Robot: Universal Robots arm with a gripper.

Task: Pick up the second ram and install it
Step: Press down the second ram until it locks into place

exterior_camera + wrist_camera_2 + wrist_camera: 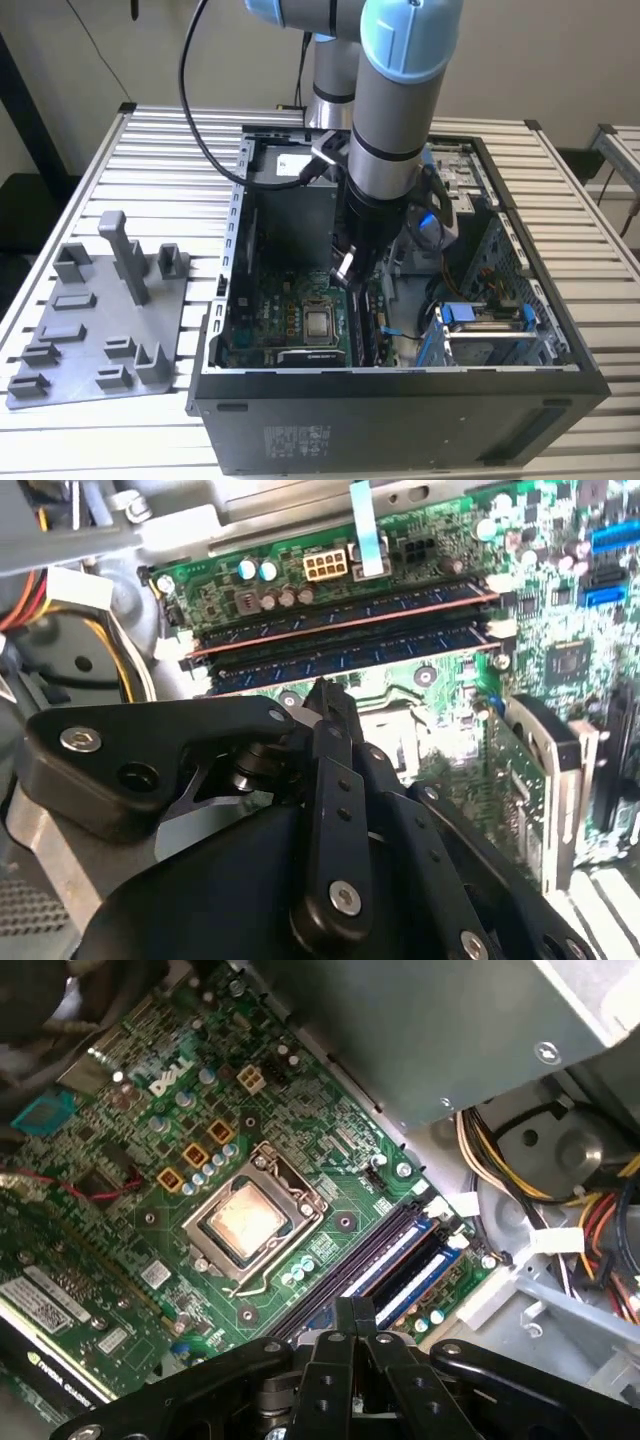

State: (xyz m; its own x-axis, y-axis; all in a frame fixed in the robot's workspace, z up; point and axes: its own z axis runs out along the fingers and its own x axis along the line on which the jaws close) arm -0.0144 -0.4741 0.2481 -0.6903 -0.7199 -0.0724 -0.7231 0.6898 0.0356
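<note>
My gripper (325, 692) is shut, its black fingertips pressed together with nothing between them. It hangs inside the open computer case (400, 400), a little above the green motherboard (150, 1160). In the second wrist view two long dark sticks sit side by side in the memory slots just past the fingertips. The nearer one looks like the second ram (350, 652), and the other (340, 620) has a copper-coloured edge. I cannot tell how deep either is seated. The first wrist view shows the same slots (385, 1255) just beyond my gripper (352, 1310).
The processor socket (248, 1222) lies beside the slots. A graphics card (50, 1310) lies at the board's near edge. Yellow and red cable bundles (590, 1230) hang by the case wall. A grey fixture plate (95, 320) with upright blocks lies on the slatted table at the exterior view's left.
</note>
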